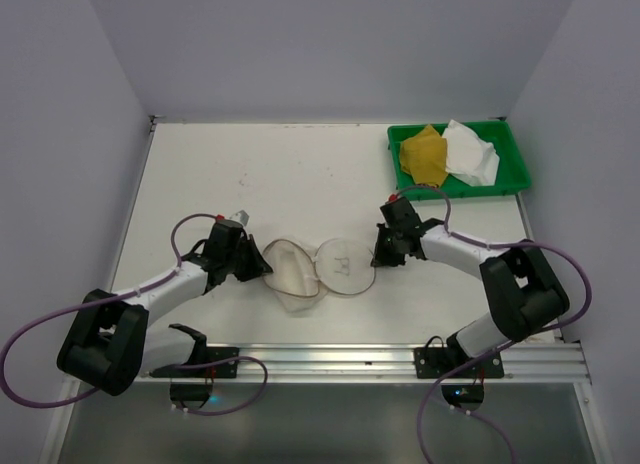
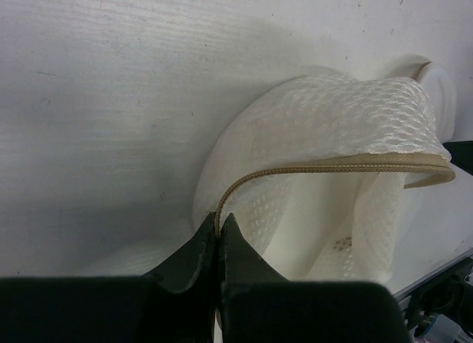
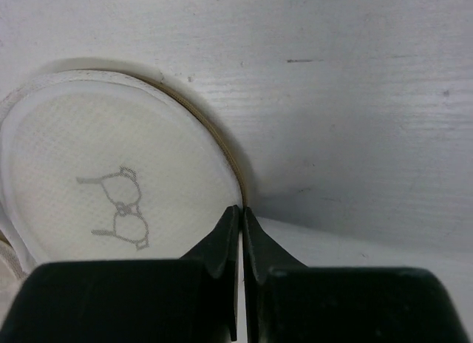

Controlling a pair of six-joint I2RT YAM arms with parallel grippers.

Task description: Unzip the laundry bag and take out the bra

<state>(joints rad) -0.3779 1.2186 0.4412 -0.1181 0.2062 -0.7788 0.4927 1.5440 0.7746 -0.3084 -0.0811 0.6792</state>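
The laundry bag [image 1: 320,269] lies opened in two round cream-white halves at the table's near middle. The right half [image 3: 111,180] lies flat with a small grey bra drawing on it. The left half [image 2: 332,136] is lifted, its tan zip edge [image 2: 325,167] running into my left gripper [image 2: 219,223], which is shut on that edge at the bag's left side [image 1: 262,264]. My right gripper [image 3: 242,214] is shut on the zip rim at the bag's right edge [image 1: 378,256]. The bag's white inside shows; no bra is in view.
A green tray [image 1: 515,154] at the back right holds a yellow cloth [image 1: 424,156] and a white cloth [image 1: 470,152]. A metal rail [image 1: 400,359] runs along the near table edge. Grey walls stand on the left, back and right.
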